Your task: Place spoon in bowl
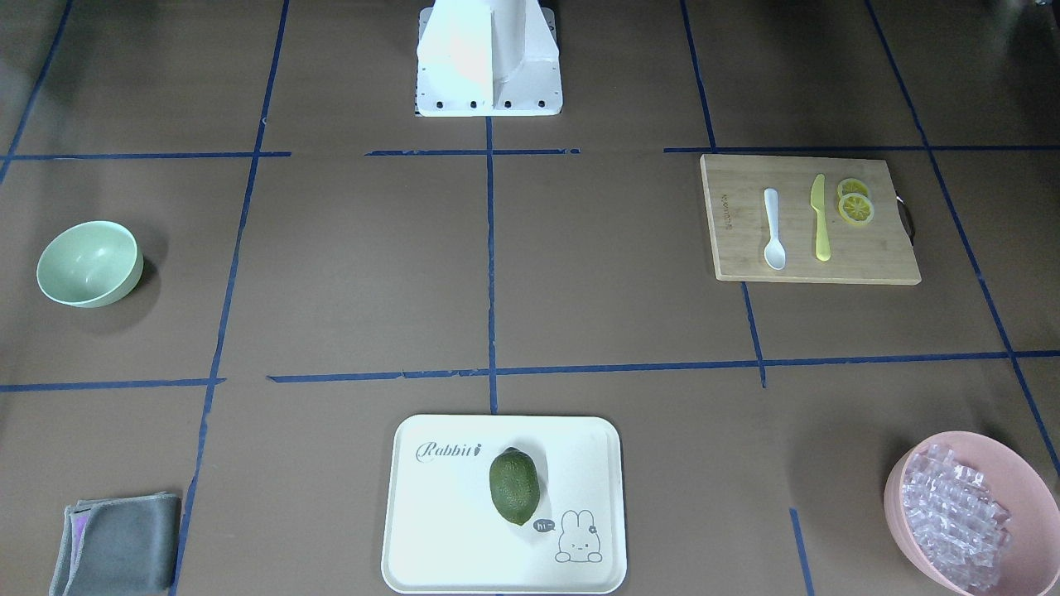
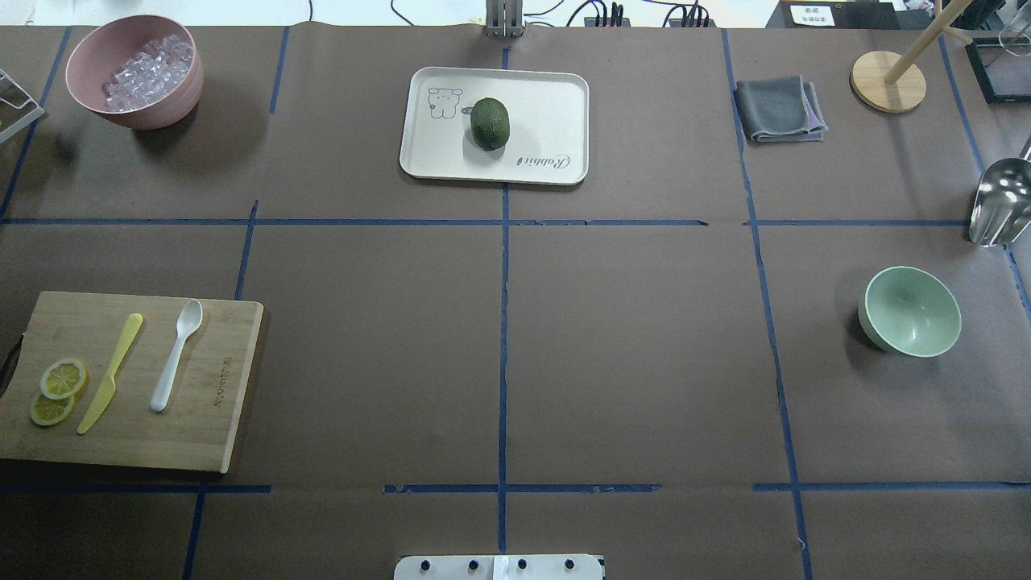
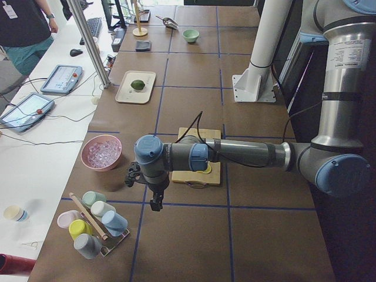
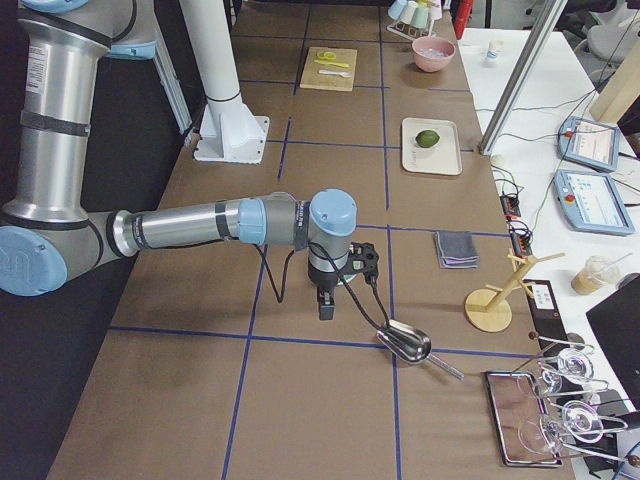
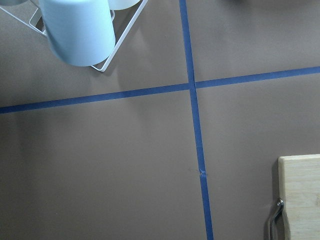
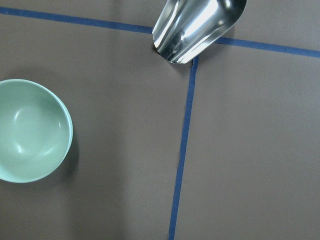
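Note:
The white spoon (image 1: 773,229) lies on the wooden cutting board (image 1: 878,248) beside a yellow-green knife; it also shows in the overhead view (image 2: 175,354). The mint-green bowl (image 2: 912,311) stands empty at the table's other side and shows in the right wrist view (image 6: 31,131). My left gripper (image 3: 155,202) hangs over bare table between the board and a cup rack. My right gripper (image 4: 326,308) hangs near the bowl and a metal scoop. Both grippers show only in side views, so I cannot tell whether they are open or shut.
On the board lie the knife (image 2: 110,372) and lemon slices (image 2: 58,388). A pink bowl of clear cubes (image 2: 133,71), a tray (image 2: 548,105) with a green fruit (image 2: 490,123), a grey cloth (image 2: 780,109), a metal scoop (image 2: 999,201) and a cup rack (image 3: 94,220) stand around.

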